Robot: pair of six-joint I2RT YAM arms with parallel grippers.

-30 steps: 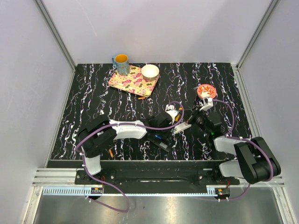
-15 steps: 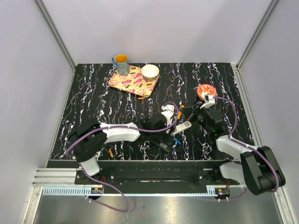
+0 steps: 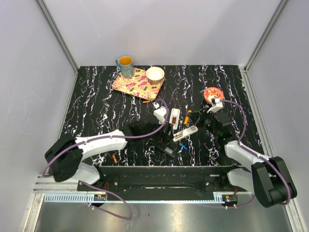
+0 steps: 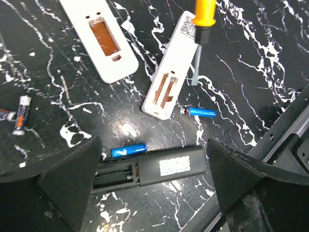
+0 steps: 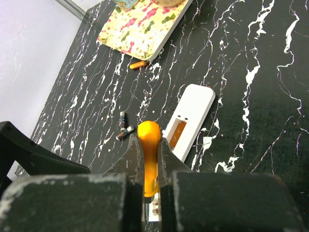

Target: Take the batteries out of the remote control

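Prying step, I judge: the right claw (image 5: 148, 162) pinches an orange-handled screwdriver (image 4: 203, 12) against the white remote (image 4: 166, 72). The left claw (image 4: 154, 164), spread and empty, hovers over the black remote (image 4: 169, 166). Blue batteries (image 4: 128, 150) lie loose on the desk (image 4: 251, 58) near it. The next move calls for putting down the screwdriver.

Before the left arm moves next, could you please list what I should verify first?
1. The left gripper is open and holds nothing: ok.
2. The right gripper is shut on the screwdriver: ok.
3. The blue batteries lie loose on the table: ok.
4. The white remotes have open, empty battery bays: ok.
5. The black remote has an empty bay: cannot tell, as a finger hides part of it.
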